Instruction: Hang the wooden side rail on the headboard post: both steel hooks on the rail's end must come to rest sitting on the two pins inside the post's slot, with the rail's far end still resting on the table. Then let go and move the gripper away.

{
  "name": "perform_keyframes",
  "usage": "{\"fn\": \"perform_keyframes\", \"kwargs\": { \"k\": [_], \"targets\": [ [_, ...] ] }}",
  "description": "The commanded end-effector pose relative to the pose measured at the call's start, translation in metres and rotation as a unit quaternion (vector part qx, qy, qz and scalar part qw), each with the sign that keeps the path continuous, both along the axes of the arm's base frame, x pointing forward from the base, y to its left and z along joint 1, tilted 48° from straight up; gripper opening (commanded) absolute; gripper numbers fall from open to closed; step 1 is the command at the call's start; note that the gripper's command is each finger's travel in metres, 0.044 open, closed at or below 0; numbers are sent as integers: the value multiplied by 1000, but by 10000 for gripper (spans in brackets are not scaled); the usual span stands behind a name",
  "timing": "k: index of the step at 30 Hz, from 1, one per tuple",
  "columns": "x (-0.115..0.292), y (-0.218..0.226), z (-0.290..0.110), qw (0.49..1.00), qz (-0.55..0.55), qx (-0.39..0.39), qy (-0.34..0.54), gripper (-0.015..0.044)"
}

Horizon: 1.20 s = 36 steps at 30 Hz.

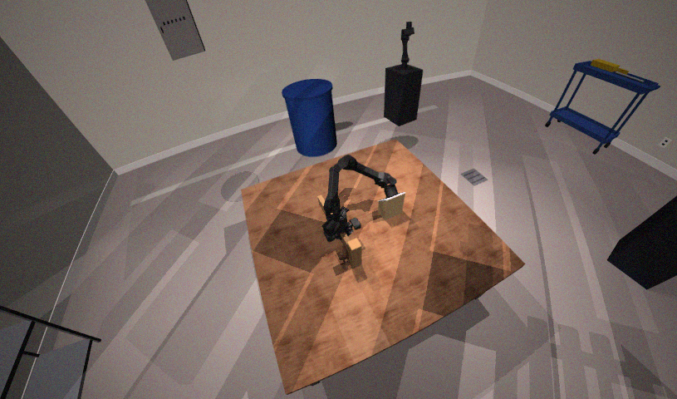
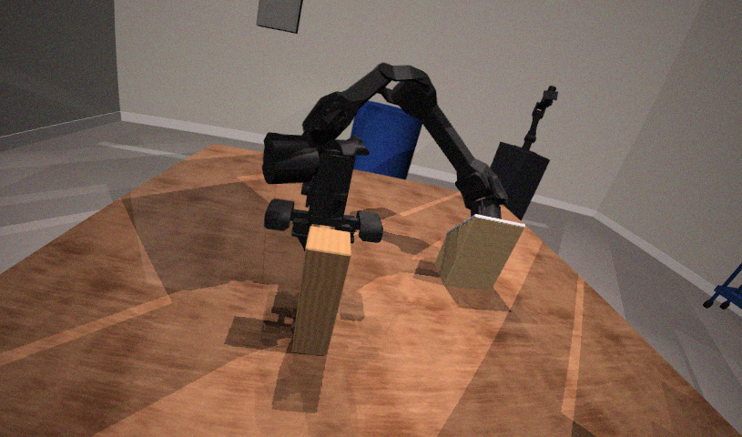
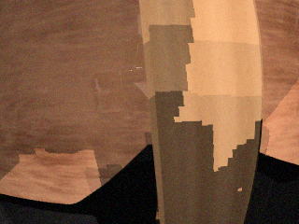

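Observation:
The headboard post (image 1: 354,251) (image 2: 320,292) is an upright light wood block on the wooden table (image 1: 381,316) (image 2: 147,303), just in front of the gripper. Its slot and pins do not show. The side rail (image 1: 393,206) (image 2: 477,254) (image 3: 219,56) is the long wooden plank under the gripper, running back from the post. Its lower end is at the table top. My gripper (image 1: 391,194) (image 2: 485,213) (image 3: 183,149) is shut on the rail's raised end from above. In the wrist view the rail runs away from the dark fingers. The steel hooks are not visible.
A blue barrel (image 1: 309,115) (image 2: 386,137) and a black pedestal with a stand (image 1: 402,94) (image 2: 518,173) are on the floor behind the table. A blue cart (image 1: 603,98) is at the far right wall. A dark box (image 1: 653,247) is at the right.

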<state>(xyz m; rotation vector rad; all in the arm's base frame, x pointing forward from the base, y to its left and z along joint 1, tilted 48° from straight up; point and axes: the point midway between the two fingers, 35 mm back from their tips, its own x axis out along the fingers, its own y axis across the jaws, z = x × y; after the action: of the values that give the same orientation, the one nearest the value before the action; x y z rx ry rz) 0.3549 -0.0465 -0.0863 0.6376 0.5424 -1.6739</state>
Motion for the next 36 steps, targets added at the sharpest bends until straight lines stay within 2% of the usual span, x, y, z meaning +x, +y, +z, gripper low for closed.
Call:
{"fn": "perform_keyframes", "kwargs": {
  "k": [1, 36],
  "targets": [
    [2, 5, 0, 1000, 4, 1, -5, 0],
    [1, 6, -3, 1000, 4, 1, -5, 0]
  ]
}}
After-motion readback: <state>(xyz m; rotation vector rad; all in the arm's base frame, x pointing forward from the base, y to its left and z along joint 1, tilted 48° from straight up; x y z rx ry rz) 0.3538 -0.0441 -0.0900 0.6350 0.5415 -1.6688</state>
